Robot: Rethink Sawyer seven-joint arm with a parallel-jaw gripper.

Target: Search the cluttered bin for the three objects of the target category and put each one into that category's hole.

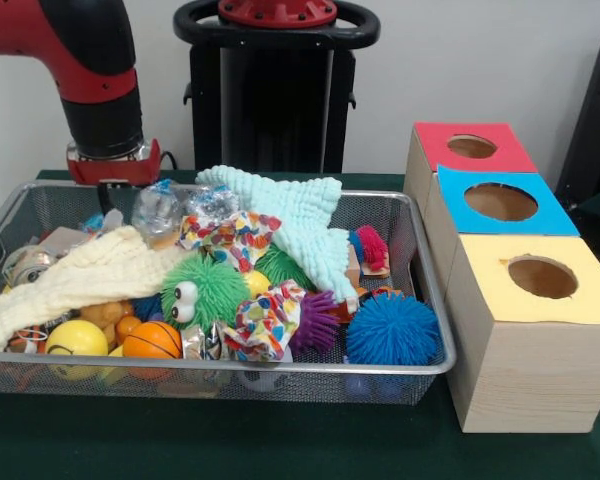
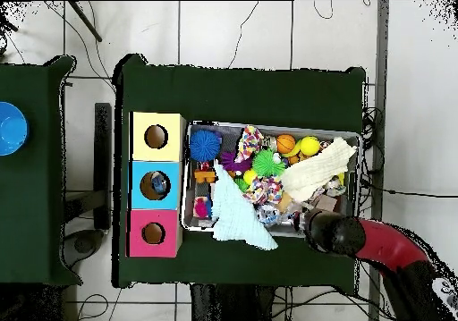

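Front view: red-and-black arm's gripper (image 1: 115, 185) reaches into the wire-mesh bin (image 1: 420, 290), upper left of frame; whether it is released or clenched, cannot tell. Target category unclear; clutter lies lower right of it. Overhead view alone shows something inside the blue-topped wooden box (image 2: 156, 185) hole.

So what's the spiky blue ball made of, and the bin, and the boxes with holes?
The blue ball looks like soft rubber: it is covered in thin, floppy spikes. The bin looks like metal wire mesh, grey and see-through, with a shiny rim. The boxes look like pale wood, with grain lines on the sides; their coloured tops could be paper or foam.
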